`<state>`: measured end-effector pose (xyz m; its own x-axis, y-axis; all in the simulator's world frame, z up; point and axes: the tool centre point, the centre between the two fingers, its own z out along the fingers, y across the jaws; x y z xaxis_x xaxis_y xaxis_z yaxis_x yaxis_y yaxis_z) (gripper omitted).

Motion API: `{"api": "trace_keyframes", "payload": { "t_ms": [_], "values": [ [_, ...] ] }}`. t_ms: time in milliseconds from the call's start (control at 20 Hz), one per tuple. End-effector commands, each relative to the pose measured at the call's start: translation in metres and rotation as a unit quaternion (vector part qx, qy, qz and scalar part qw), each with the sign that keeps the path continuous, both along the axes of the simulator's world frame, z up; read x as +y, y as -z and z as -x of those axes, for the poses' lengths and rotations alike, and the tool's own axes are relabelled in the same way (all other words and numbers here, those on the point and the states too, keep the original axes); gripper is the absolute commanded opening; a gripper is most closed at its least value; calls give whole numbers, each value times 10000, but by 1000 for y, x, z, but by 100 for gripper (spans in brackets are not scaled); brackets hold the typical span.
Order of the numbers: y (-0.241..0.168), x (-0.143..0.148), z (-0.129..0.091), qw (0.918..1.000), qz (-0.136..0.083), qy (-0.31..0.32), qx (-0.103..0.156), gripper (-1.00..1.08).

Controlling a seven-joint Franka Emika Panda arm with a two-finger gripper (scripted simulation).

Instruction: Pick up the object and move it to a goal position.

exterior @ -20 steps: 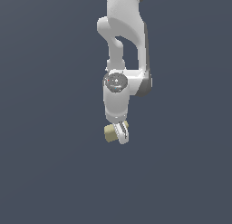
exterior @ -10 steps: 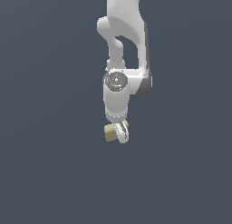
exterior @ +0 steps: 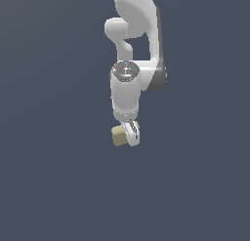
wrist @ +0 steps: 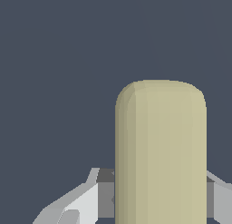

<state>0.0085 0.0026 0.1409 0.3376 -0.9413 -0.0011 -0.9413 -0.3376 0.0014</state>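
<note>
The object is a small khaki-tan block (exterior: 118,136) with rounded edges, held at the tip of the white arm. My gripper (exterior: 130,134) is shut on it, one finger crossing in front of the block in the exterior view. The wrist view shows the block (wrist: 161,150) large and upright between my fingers (wrist: 86,202), which press against its two sides. Nothing marks a goal position in either view.
The white arm (exterior: 131,50) hangs down from the exterior view's upper edge. Behind everything there is only a plain dark grey-blue surface (exterior: 49,162).
</note>
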Motion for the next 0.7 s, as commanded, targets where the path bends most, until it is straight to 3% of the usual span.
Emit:
{"api": "trace_keyframes", "payload": {
  "t_ms": [0,650],
  "values": [
    [-19,1,5,10000,-1,0,-8,-100],
    [-161,3,48,10000,3,8,-7,-100]
  ]
}}
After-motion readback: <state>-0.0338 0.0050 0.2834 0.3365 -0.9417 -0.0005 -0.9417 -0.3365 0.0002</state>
